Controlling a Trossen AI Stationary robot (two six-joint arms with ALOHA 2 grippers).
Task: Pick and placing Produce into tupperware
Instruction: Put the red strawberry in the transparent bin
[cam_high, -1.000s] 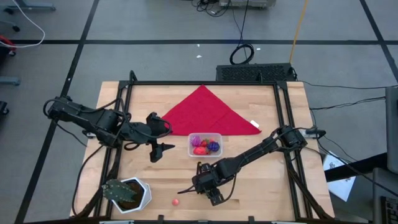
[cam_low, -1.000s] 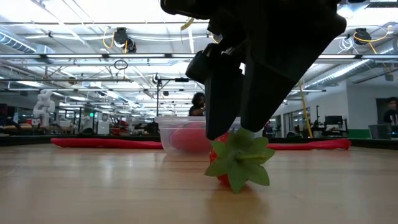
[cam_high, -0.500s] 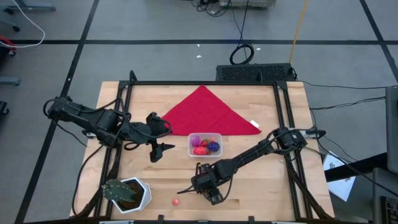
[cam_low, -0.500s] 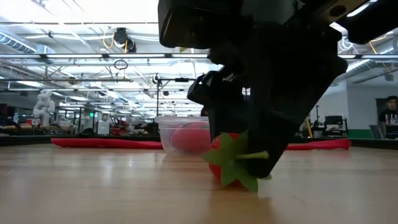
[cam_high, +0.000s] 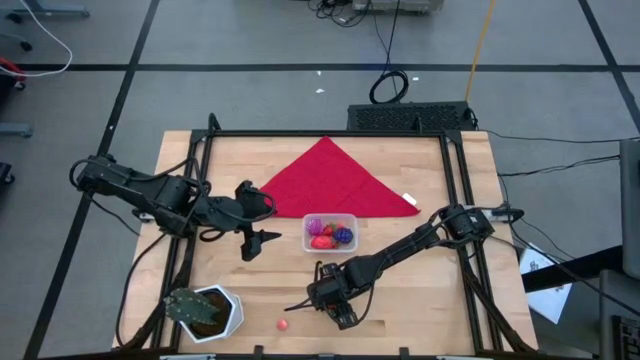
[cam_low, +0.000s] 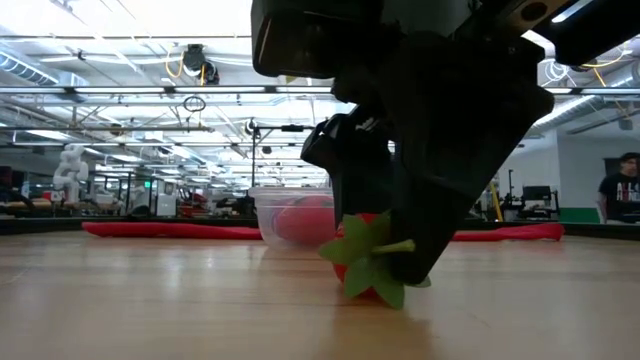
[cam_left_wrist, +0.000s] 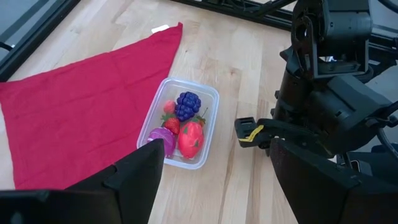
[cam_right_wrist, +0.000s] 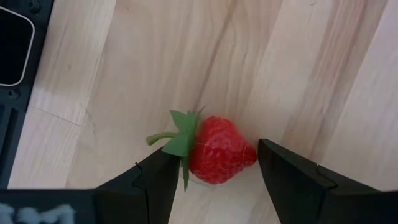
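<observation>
A red toy strawberry with a green leafy cap lies on its side on the wooden table, near the front edge. My right gripper stands open over it, pointing steeply down, one finger on each side. The tupperware sits mid-table and holds several fruits, among them a purple grape bunch and strawberries. A small red ball lies near the front edge. My left gripper hovers open above the table, left of the tub. My right gripper comes from above, slanting down, with its fingers astride the strawberry. One finger lies against the green leafy end. The other finger stands at the strawberry's pointed tip; whether it touches I cannot tell. The strawberry rests on the table.
A big red triangular cloth lies spread at the table's far middle. A green plant in a white pot stands at the near left corner. Black frame rails run along the table's sides.
My right gripper has sunk a little, so its fingers now reach down beside the strawberry close to the table. The strawberry has been nudged and has turned slightly where it lies, its leafy cap swung round.
</observation>
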